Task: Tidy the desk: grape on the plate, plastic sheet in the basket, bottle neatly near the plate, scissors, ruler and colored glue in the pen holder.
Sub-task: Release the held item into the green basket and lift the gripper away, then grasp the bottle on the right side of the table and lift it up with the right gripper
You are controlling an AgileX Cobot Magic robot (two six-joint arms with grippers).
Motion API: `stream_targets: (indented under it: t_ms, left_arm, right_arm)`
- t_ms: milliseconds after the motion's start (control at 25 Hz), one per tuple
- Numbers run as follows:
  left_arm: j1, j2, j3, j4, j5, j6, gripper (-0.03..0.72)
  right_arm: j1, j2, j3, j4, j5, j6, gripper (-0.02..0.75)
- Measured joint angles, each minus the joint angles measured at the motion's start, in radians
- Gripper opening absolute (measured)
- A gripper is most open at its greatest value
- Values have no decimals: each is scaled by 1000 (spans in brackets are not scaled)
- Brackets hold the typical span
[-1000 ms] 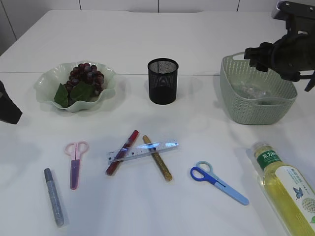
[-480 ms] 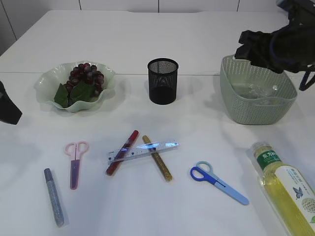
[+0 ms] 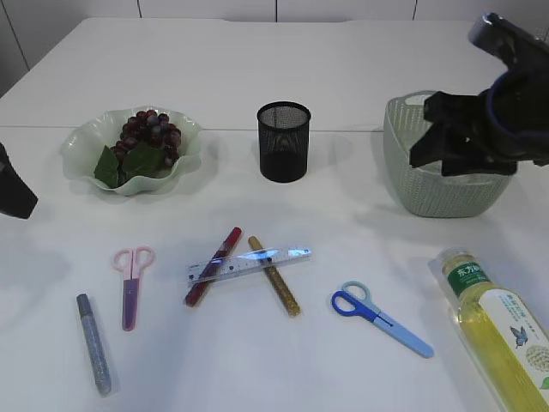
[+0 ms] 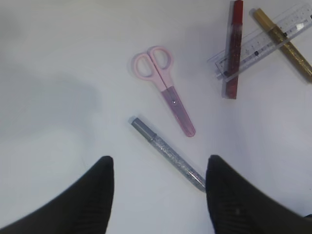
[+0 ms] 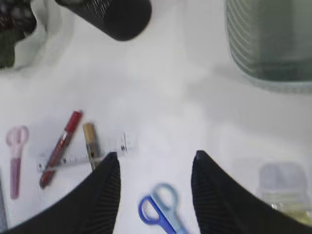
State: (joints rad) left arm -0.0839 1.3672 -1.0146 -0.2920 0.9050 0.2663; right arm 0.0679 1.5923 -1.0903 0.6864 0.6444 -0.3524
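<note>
My right gripper (image 3: 431, 163) hangs open and empty at the basket's (image 3: 403, 184) front rim, hiding the inside; the plastic sheet does not show. In the right wrist view the right gripper (image 5: 157, 154) is over bare table above the blue scissors (image 5: 158, 214). My left gripper (image 4: 159, 158) is open over the silver glue (image 4: 168, 154), near the pink scissors (image 4: 168, 92). The ruler (image 3: 249, 263) lies across the red glue (image 3: 213, 266) and gold glue (image 3: 274, 276). Grapes (image 3: 150, 133) sit on the plate (image 3: 86, 142). The bottle (image 3: 497, 322) lies at front right. The pen holder (image 3: 284, 142) stands mid-table.
The left arm's dark end (image 3: 13, 184) shows at the left edge of the exterior view. Bare white table lies between the pen holder and the basket, and along the front middle.
My right gripper has come forward from above the basket to its front rim, tilting toward the table. The left gripper and the objects have stayed put.
</note>
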Motion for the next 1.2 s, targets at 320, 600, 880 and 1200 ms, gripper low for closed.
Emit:
stream_targets:
  t_ms: [320,600,880,1200]
  left_arm:
    - [0,0,0,-1,20,0,436]
    - [0,0,0,-8,27,-18,436]
    - [-6,0,0,115,23,-119,410]
    - [-47,0,0,212,34,-256,405]
  right_arm:
    - [0,-173,0,-337,212,176,385]
    - [0,-301,14,-514,379,257,385]
    - [0,-379,100,-605,488,299,385]
    - [26,-387,158,-630,545,304,385]
